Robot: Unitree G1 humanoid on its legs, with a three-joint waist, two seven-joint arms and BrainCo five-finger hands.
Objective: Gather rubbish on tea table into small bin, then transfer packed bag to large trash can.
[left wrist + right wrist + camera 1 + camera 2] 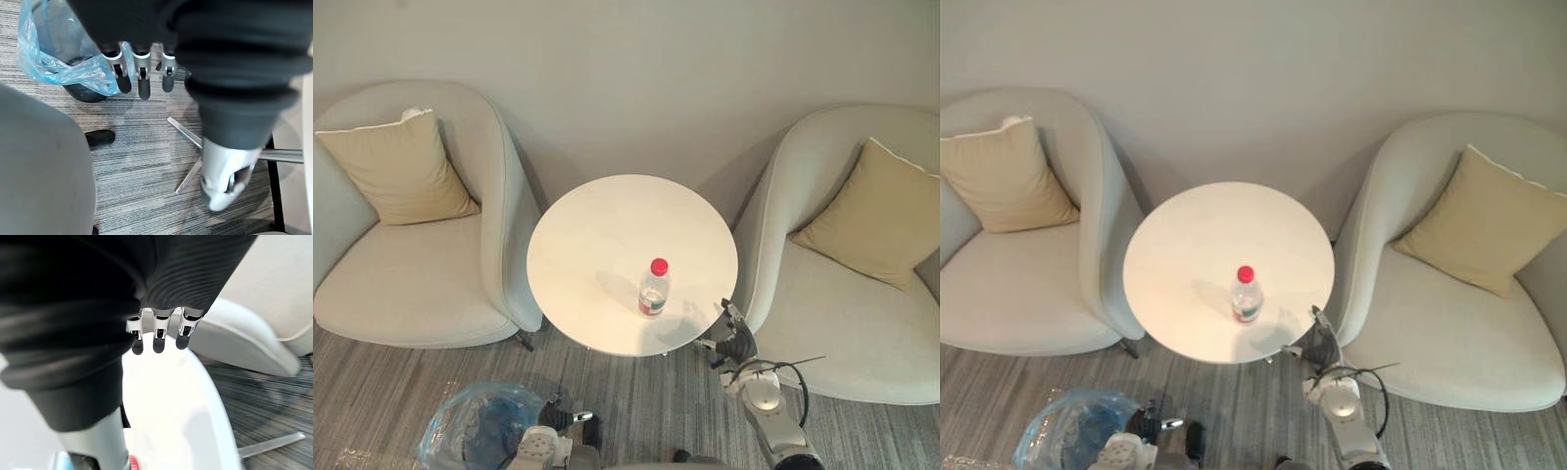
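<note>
At the far left a pale armchair (421,274) is sitting with a beige cushion (396,166) leaning against its back. In front of it, on the grey carpet (372,382), the small bin (475,426) is standing upright, lined with a blue plastic bag (54,58) whose edge is spilling over the rim. I am holding my left robot hand (139,68) low beside that bin, fingers hanging straight and apart, gripping nothing.

In the middle, the round white tabletop (607,235) is carrying a clear plastic water bottle (653,291) with a red cap. The bottle is standing upright toward the near right part of the top.

I am reaching my right robot hand (734,338) to the tabletop's near right rim, fingers stretched out straight over the white surface, close to the bottle but apart from it and grasping nothing.

At the right a second pale armchair (862,323) is holding another beige cushion (876,215).
</note>
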